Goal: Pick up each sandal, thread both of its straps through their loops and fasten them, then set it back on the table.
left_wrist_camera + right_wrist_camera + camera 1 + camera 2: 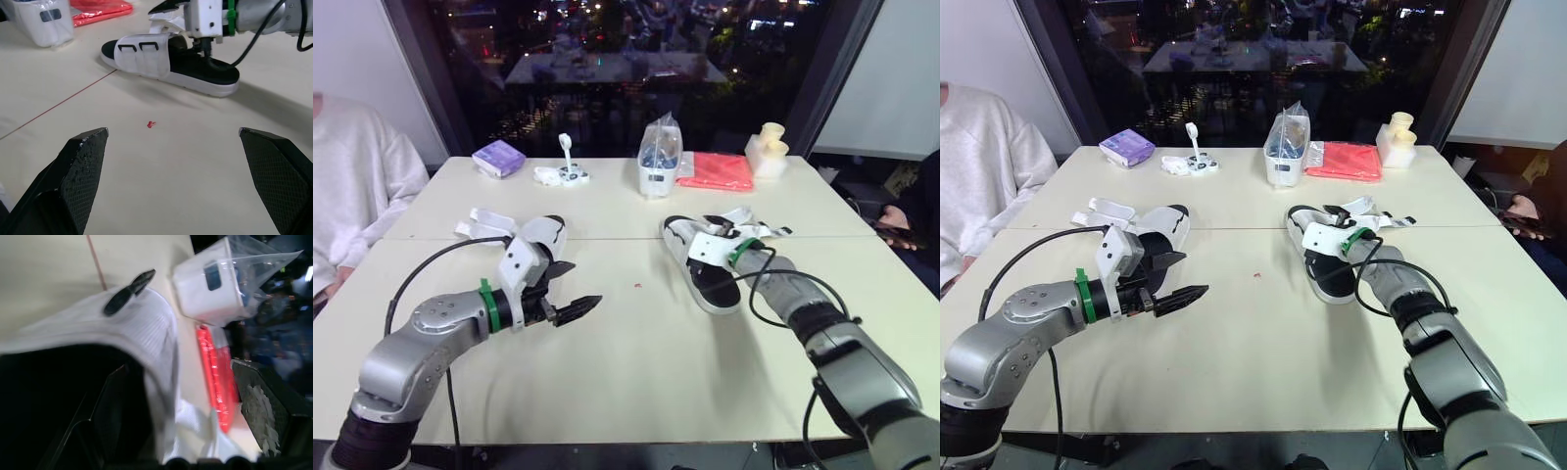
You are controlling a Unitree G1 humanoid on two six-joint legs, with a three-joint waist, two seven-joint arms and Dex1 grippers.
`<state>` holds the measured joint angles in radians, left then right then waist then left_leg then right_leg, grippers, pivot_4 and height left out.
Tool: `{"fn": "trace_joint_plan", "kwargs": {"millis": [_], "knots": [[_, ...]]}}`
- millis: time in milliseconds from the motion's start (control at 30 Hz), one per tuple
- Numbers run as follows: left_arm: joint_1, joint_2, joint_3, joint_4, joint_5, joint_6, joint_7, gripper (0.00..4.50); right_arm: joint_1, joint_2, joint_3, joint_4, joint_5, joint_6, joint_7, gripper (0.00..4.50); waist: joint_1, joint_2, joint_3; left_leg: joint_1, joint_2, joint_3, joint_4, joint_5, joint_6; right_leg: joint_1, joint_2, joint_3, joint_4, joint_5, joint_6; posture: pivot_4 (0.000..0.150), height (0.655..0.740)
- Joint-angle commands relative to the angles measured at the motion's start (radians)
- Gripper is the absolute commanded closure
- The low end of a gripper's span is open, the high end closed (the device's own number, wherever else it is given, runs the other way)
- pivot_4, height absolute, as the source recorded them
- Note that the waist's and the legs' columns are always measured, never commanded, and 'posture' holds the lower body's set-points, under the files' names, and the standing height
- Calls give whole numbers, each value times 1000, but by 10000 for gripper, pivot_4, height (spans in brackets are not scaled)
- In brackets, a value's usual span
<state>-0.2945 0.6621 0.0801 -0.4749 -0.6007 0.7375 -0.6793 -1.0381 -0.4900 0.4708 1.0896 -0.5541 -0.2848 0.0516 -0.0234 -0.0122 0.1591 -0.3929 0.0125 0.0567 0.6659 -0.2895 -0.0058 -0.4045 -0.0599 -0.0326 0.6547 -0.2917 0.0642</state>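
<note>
Far edge of the counter [636,372], middle: a white tub [656,176] is standing with a clear plastic bag [661,137] rising out of it. The bag is holding dark bluish items that cannot be made out. A folded red cloth [717,171] is lying just beside the tub toward the far right corner, and a cream-coloured object [767,149] is sitting beyond it. A purple packet [498,157] is lying near the far left corner, with a small white item [563,174] between it and the tub.

Left arm: the forearm is reaching in from the near left corner and is held low over the counter. The left fingers [579,286] are spread wide and holding nothing. The left sandal [544,233] is lying just behind them, with its loose straps [481,221] trailing toward the left edge.

Right arm: it is stretching from the near right corner toward the middle of the counter. The right fingers [722,257] are parted, one inside the right sandal [700,269] and one outside it, with the white upper band between them. This sandal is resting flat on the counter, its unfastened straps [756,225] lying toward the right edge.

A small red speck [635,285] is lying between the two sandals. A person's sleeve [352,186] is showing at the left edge and a hand [893,217] at the right edge.
</note>
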Motion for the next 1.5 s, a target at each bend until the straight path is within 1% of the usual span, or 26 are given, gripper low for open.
{"fn": "trace_joint_plan", "kwargs": {"millis": [33,133,300,333,500,567,733,867,900,1000,1133,1267,1500], "knots": [[-1,0,9,-40,3,-18,9,0,-70,30,13,104,-43,-41,-87,8338,1,0,0,0,0,0,0,0,0,0,0,0,0,0,0,1500,7400],[6,0,13,-47,3,-19,19,0,-102,57,14,154,-55,-56,-108,16987,5,0,0,0,0,0,0,0,0,0,0,0,0,0,0,1500,7400],[10,-3,15,-50,5,-20,34,0,-132,75,25,180,-84,-85,-113,42532,2,0,0,0,0,0,0,0,0,0,0,0,1,0,0,1500,7400],[11,-4,14,-50,5,-20,36,0,-134,76,26,183,-87,-89,-112,44259,0,0,0,0,0,0,0,0,0,0,0,0,1,0,0,1500,7400],[-8,-12,1,-32,13,-26,40,0,-138,41,51,164,-129,-151,-130,44259,-1,0,0,0,0,0,0,0,0,-1,0,0,2,0,0,1500,7400],[-20,-17,-6,-18,19,-34,39,0,-133,-3,84,126,-170,-251,-140,44259,3,1,0,0,0,0,0,0,0,-1,0,0,2,0,0,1500,7400],[-55,-21,-11,38,38,-61,22,0,-88,-179,156,-59,-253,-606,-139,44259,6,1,1,-1,0,0,0,0,0,-1,0,0,1,0,0,1500,7400],[-76,-24,-23,70,53,-85,8,0,-34,-293,159,-234,-246,-861,-89,44259,3,1,1,-1,0,0,0,0,0,-1,0,0,1,0,0,1500,7400],[-78,-25,-24,75,56,-88,6,0,-24,-304,154,-255,-241,-890,-75,44259,1,1,1,0,0,0,0,0,0,-1,0,0,1,0,0,1500,7400],[-94,-36,-35,84,64,-94,2,0,33,-337,135,-410,-212,-1020,-36,44259,0,1,1,0,0,0,0,0,-1,-1,1,1,2,0,0,1500,7400],[-101,-43,-39,87,69,-93,-6,0,84,-328,119,-474,-192,-1052,15,44259,3,1,1,1,1,0,1,1,-1,-1,1,1,3,0,0,1500,7400],[-105,-43,-43,82,69,-87,-11,0,134,-306,113,-524,-207,-1072,39,44259,9,1,1,1,1,0,2,1,-1,0,1,1,4,0,0,1500,7400],[-100,-40,-47,66,65,-77,-13,0,181,-278,107,-556,-230,-1098,76,44259,6,1,1,1,1,0,3,1,-1,0,1,1,5,0,0,1500,7400]]}}
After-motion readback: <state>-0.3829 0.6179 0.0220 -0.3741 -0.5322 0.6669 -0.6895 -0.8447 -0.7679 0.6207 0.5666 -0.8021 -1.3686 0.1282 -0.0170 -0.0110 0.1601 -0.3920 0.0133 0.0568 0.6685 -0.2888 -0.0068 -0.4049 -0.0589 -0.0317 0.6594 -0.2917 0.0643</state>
